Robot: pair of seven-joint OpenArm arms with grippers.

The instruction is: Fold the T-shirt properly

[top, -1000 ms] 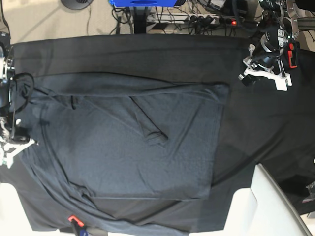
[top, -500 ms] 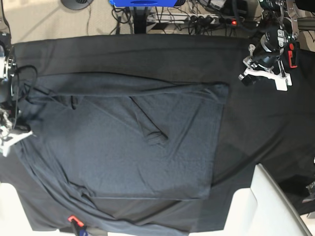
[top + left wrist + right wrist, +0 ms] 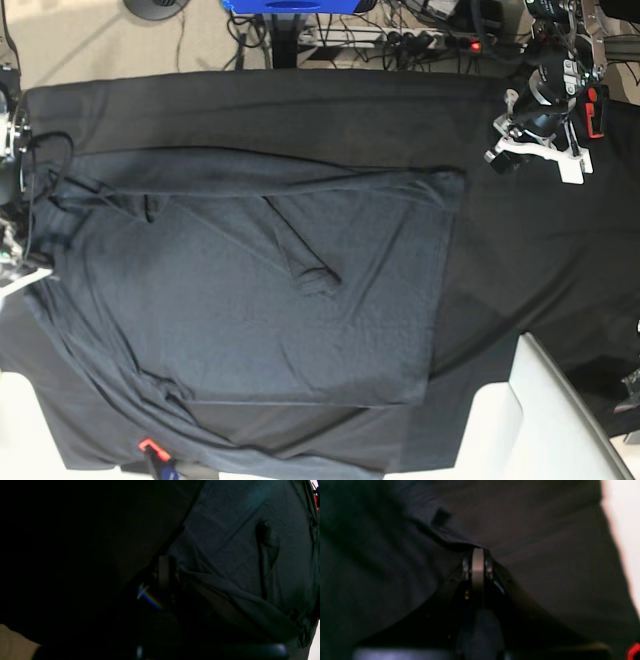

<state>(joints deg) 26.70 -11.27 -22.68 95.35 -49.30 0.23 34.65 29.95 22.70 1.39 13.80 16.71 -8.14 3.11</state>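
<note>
**At the left edge, a pinch on the shirt**

At the far left edge of the top view, the right gripper (image 3: 22, 272) sits low on the table. In its own camera its two fingers (image 3: 478, 562) are pressed tight together, with a ridge of grey cloth bunched right at the tips. It looks clamped on the edge of the T-shirt (image 3: 260, 290), but the picture is blurry, so how much cloth is caught I cannot tell. A pinch at the edge is probably there so the arm can lift that side and lay it over.

In the upper right of the top view, the left gripper (image 3: 535, 150) hangs over the bare table cover (image 3: 540, 250), well apart from the shirt. Its own camera is very dark, but the fingers (image 3: 163, 572) look closed with nothing between them. It seems to be waiting out of the way.

The T-shirt lies spread across the middle and left of the frame. Its right side is a straight, neat edge. Near the middle, one sleeve (image 3: 305, 255) is folded inward on top of the body. The left and lower parts are wrinkled, so I think the folding is only partly done.

A white thing (image 3: 545, 420) pokes in at the lower right corner.
</note>
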